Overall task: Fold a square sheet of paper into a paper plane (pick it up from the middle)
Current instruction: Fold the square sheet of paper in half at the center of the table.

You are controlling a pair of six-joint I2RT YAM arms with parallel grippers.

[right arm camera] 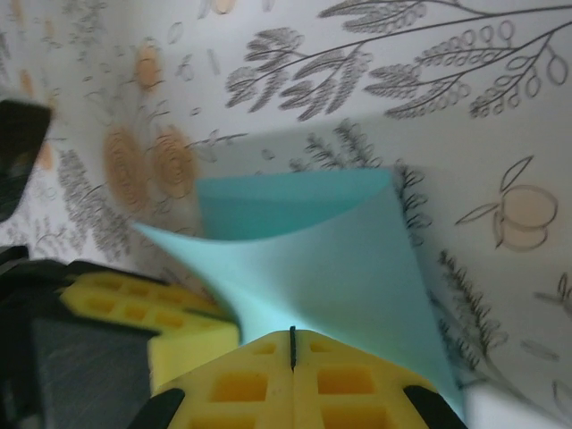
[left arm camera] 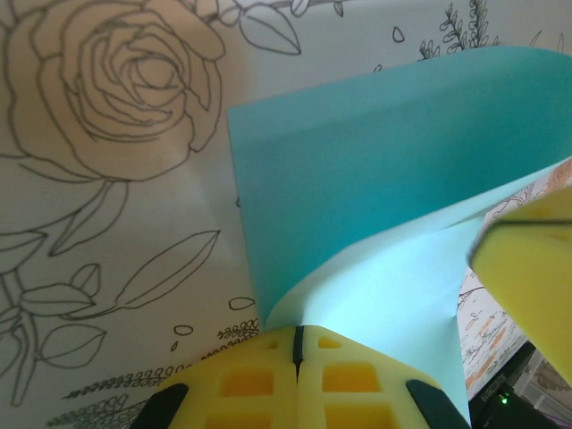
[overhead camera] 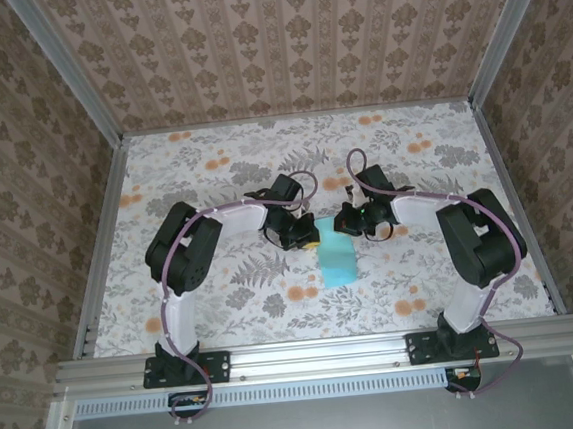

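The desk (overhead camera: 211, 156) wears a pale covering printed with grey ferns and orange flowers. Near its middle lies the square sheet of paper (overhead camera: 338, 265), its far end curled upward.

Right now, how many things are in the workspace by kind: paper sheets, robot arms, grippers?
Paper sheet: 1, teal, partly curled up off the table
Robot arms: 2, left arm and right arm
Grippers: 2, left gripper and right gripper, both shut, only the left on the paper sheet
Total: 5
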